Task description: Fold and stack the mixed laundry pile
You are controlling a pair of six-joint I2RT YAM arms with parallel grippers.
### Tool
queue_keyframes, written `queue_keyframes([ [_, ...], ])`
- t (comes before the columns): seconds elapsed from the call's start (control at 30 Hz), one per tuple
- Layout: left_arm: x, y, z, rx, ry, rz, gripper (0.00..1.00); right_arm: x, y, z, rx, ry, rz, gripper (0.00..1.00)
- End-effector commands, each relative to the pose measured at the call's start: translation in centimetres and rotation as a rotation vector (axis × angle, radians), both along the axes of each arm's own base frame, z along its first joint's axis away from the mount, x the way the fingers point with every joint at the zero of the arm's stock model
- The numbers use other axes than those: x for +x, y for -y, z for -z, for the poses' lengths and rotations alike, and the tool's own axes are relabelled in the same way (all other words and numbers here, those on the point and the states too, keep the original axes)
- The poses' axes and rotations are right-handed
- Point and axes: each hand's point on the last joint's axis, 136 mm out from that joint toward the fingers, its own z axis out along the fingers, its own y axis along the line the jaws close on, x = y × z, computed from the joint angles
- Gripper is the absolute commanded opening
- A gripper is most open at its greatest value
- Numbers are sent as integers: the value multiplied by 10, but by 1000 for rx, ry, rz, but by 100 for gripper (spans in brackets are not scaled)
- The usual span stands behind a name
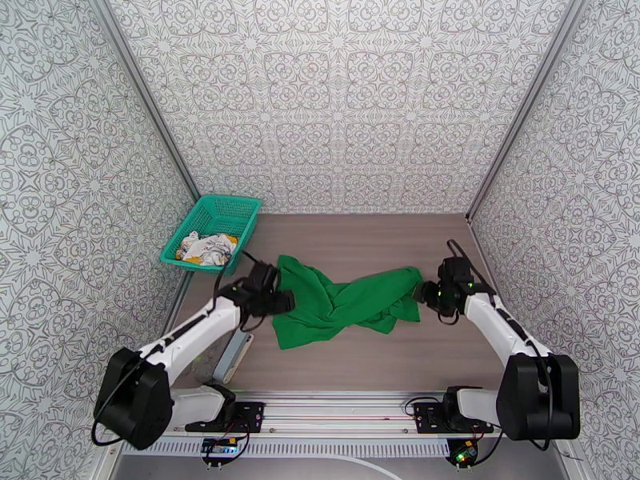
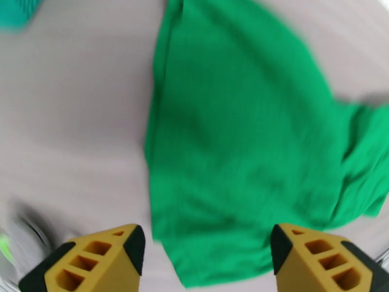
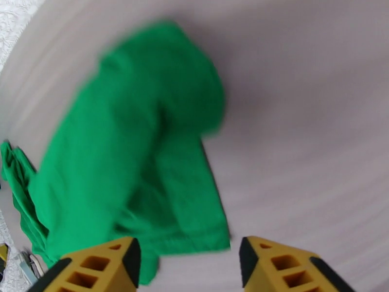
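left fingers (image 2: 97, 261) apart, right fingers (image 3: 99, 268) apart, green shirt (image 1: 336, 302) rumpled between them

One shirt (image 1: 336, 302), green, lies on the one table (image 1: 360, 234). There are two garments in all. The second, one white garment (image 1: 206, 248) with print, sits in the one basket (image 1: 232, 210), left of the shirt and beyond it. There are two arms: the left arm (image 1: 192, 330) to the shirt's left and the right arm (image 1: 496, 322) to its right. There are two grippers: the left gripper (image 1: 278, 300) at the shirt's left edge and the right gripper (image 1: 422, 293) at its right end. Each wrist view shows two yellow fingers (image 2: 97, 259), four altogether.
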Motion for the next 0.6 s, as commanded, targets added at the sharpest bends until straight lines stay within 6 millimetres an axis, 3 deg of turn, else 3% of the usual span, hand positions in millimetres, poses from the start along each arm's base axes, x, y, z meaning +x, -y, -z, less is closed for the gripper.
queue_keyframes([
  [0.0,-13,4,18,-14,-35,-69,76,-5,-8,17,76,-34,38,54],
  [0.23,-20,4,57,24,-101,-127,76,6,-26,40,168,-76,70,53],
  [0.4,-3,7,73,27,-62,-168,76,3,-25,65,164,-130,101,46],
  [0.57,11,12,83,23,-38,-198,65,5,-26,67,168,-134,118,39],
])
